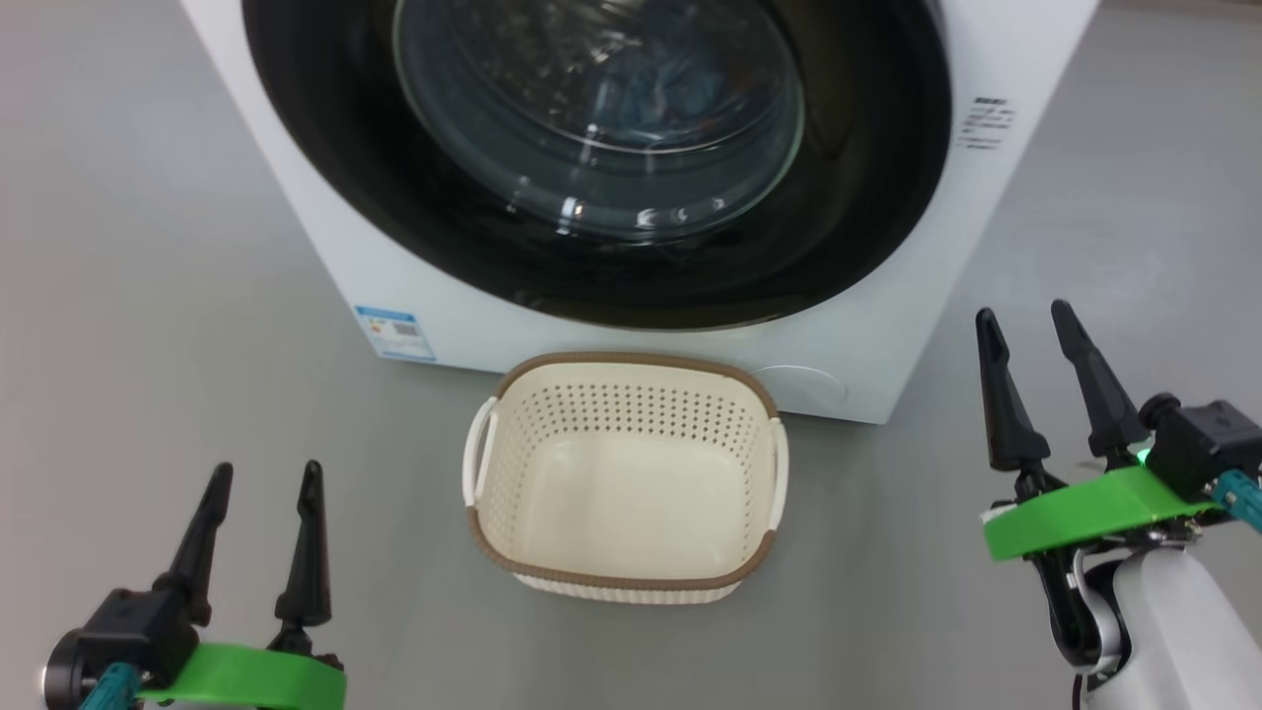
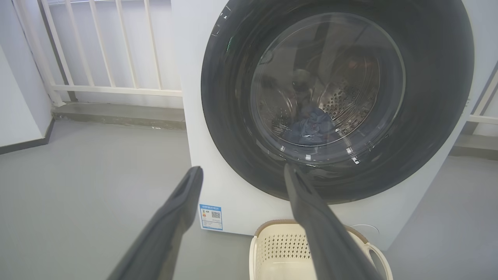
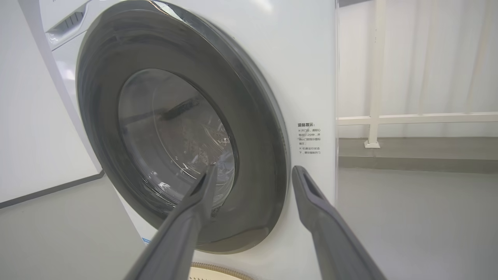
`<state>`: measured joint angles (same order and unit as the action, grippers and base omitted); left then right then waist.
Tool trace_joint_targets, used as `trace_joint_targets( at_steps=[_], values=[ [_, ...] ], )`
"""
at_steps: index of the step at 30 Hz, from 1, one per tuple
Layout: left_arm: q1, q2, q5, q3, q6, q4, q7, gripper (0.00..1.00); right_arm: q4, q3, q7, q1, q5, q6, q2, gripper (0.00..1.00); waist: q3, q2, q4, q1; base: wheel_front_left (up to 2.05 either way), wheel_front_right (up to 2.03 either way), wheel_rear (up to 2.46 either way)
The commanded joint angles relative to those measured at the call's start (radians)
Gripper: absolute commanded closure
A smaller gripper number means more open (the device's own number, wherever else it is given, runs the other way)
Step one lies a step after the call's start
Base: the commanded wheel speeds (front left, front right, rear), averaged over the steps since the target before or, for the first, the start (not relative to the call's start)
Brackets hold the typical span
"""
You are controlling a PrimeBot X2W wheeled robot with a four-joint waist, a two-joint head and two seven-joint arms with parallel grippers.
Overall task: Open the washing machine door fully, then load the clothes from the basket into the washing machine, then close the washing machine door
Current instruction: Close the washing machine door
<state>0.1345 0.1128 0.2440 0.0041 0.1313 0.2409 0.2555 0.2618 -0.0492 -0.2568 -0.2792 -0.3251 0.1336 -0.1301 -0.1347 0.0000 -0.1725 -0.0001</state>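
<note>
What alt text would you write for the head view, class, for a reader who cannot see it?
A white front-loading washing machine stands with its round black glass door shut, blue fabric dimly visible inside. An empty cream perforated basket sits on the grey floor before it, between the robot's open left hand and open right hand.

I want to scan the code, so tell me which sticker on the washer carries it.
The blue sticker low on the front's left; the label right of the door is only black print.
</note>
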Motion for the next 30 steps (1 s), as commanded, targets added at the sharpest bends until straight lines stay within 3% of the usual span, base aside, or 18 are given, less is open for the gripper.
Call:
trace_joint_targets(
  at_steps=[1,12,30],
  values=[
    [-0.003,0.028,-0.007,0.035,-0.001,-0.011,0.006,0.0,-0.031,-0.017,-0.005,0.013,-0.012,-0.003,-0.002,0.0,0.049,0.0,0.058,0.0002,0.0,0.0,0.0],
    [-0.028,0.052,-0.011,0.066,-0.001,0.011,0.006,0.0,-0.074,-0.012,-0.005,0.121,-0.012,-0.003,-0.014,0.0,0.078,0.0,0.153,0.0002,0.0,0.0,0.0],
    [-0.06,0.055,-0.039,0.13,-0.001,0.019,0.006,0.0,-0.111,0.02,-0.005,0.219,-0.009,-0.003,-0.005,0.0,0.105,0.0,0.246,0.0002,0.0,0.0,0.0]
  ],
)
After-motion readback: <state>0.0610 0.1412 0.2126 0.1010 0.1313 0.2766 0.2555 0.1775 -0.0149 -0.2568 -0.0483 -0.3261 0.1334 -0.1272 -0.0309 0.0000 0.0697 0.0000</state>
